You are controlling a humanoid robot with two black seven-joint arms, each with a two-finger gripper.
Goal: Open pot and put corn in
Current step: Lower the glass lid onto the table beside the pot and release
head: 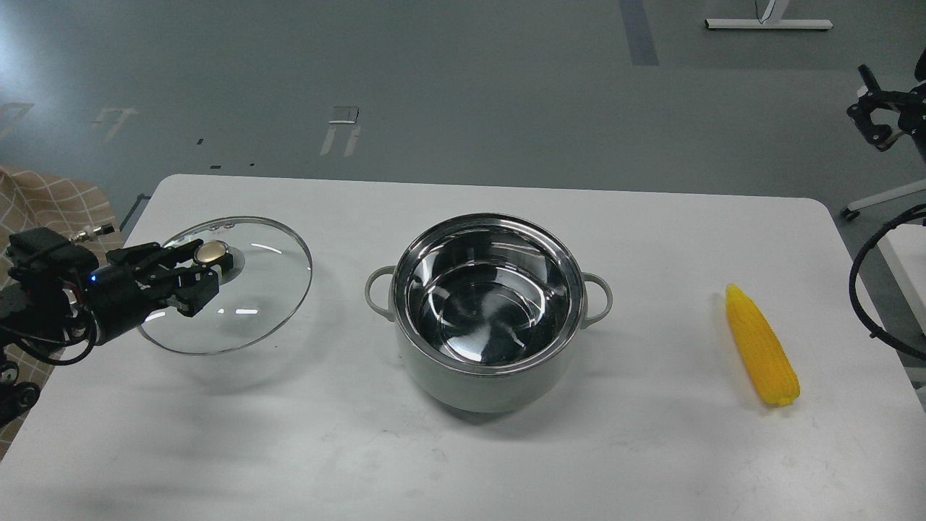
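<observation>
The pot stands open at the middle of the white table, and its shiny steel inside is empty. The corn lies on the table to the right of the pot, pointed end away from me, with nothing touching it. My left gripper is at the left, shut on the metal knob of the glass lid. It holds the lid tilted a little above the table, left of the pot. My right gripper is small and dark at the far right edge, off the table.
The table's far edge runs behind the pot. A black cable loops beside the table's right edge. A checked cloth lies off the table at the left.
</observation>
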